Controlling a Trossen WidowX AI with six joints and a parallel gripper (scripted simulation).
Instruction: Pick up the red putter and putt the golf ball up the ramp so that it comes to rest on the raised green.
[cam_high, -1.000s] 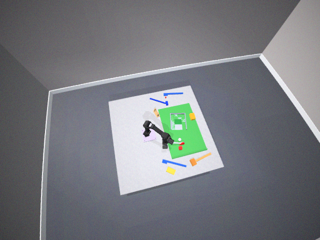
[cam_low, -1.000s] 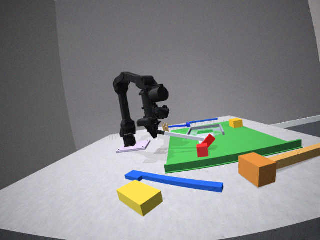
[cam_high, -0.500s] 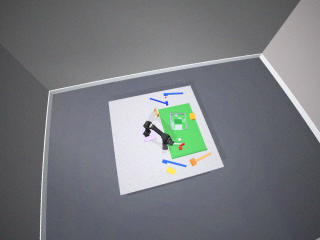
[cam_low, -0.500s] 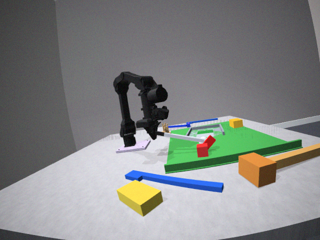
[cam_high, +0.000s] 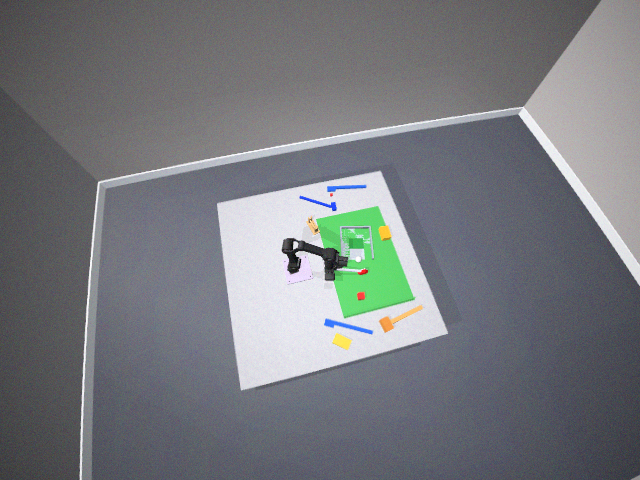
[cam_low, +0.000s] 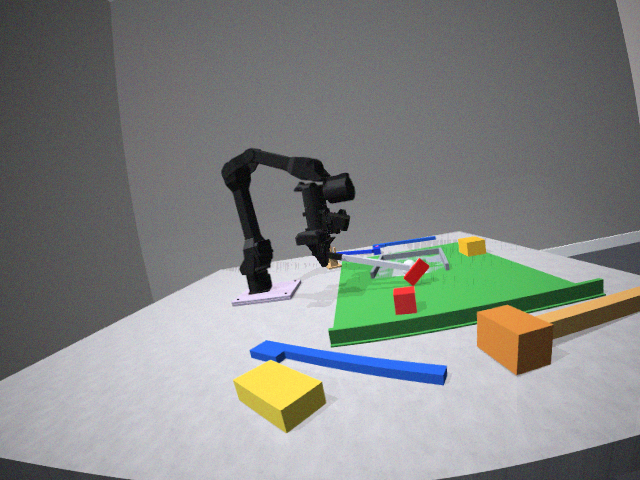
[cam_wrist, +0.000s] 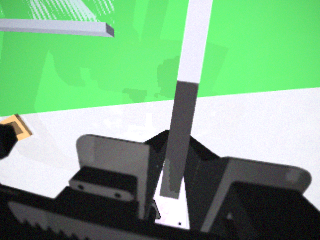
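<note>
My gripper (cam_low: 327, 262) (cam_wrist: 175, 135) is shut on the dark grip of the red putter. The putter's pale shaft (cam_high: 352, 270) (cam_low: 374, 262) (cam_wrist: 195, 45) reaches out over the green mat (cam_high: 385, 284) (cam_low: 465, 289), and its red head (cam_high: 363, 271) (cam_low: 416, 271) is tilted, low over the mat. The white golf ball (cam_high: 358, 258) (cam_low: 408, 264) is at the near edge of the pale ramp (cam_high: 356, 253), a little apart from the head in the top view. The head partly hides it in the exterior view. Beyond the ramp is the darker raised green (cam_high: 355, 242), with a grey rail (cam_high: 356, 227) (cam_wrist: 60, 27) around it.
A red cube (cam_high: 360, 296) (cam_low: 404, 300) stands on the mat. A yellow-orange block (cam_high: 384, 233) (cam_low: 472, 246) is at its far edge. A blue stick (cam_high: 351, 327) (cam_low: 361, 362), a yellow block (cam_high: 341, 341) (cam_low: 279, 387) and an orange mallet (cam_high: 386, 324) (cam_low: 514, 338) lie outside it.
</note>
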